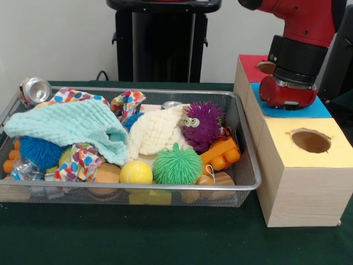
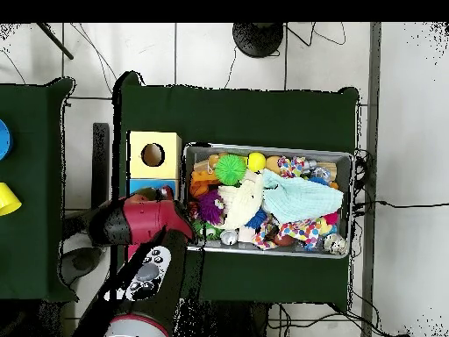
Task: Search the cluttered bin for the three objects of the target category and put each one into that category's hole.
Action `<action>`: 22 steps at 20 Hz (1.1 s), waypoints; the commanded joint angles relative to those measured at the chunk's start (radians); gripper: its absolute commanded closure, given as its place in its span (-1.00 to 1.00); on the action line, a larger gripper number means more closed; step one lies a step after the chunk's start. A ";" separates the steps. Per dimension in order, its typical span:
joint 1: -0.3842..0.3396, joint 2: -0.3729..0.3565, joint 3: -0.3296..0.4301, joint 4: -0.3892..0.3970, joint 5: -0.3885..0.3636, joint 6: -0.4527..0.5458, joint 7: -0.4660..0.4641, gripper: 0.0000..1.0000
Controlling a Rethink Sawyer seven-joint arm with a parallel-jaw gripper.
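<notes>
The wire mesh bin [image 1: 249, 165] [image 2: 267, 147] is full of toys and cloths. A silvery can [image 1: 34, 89] [image 2: 336, 245] rests at its far left corner in the front view. A second can's top [image 1: 171, 104] [image 2: 229, 237] shows at the back rim. A crumpled silvery piece [image 1: 25, 170] lies at the front left. The wooden box's blue surround [image 1: 322, 110] [image 2: 145, 186] is mostly covered by my gripper's red and black end [image 1: 288, 91] [image 2: 158, 211], which sits right over the blue hole. The hole itself is hidden.
The same box has a yellow-surround hole [image 1: 310, 141] [image 2: 153, 155] nearer the camera and a red-surround hole [image 1: 266, 67] behind. In the bin lie a mint cloth [image 1: 71, 124], green [image 1: 177, 164], purple [image 1: 203, 124] and blue [image 1: 38, 152] spiky balls, a yellow ball [image 1: 135, 173] and orange blocks [image 1: 220, 154].
</notes>
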 commanded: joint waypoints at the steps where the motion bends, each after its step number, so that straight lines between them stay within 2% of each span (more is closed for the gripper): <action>1: -0.067 0.193 0.093 -0.048 -0.054 -0.126 0.125 1.00; 13: -0.061 0.185 0.088 -0.051 -0.058 -0.103 0.136 1.00; 17: -0.060 0.161 0.087 -0.038 -0.054 -0.073 0.136 1.00; 22: -0.049 0.001 0.075 0.025 -0.033 0.103 0.125 1.00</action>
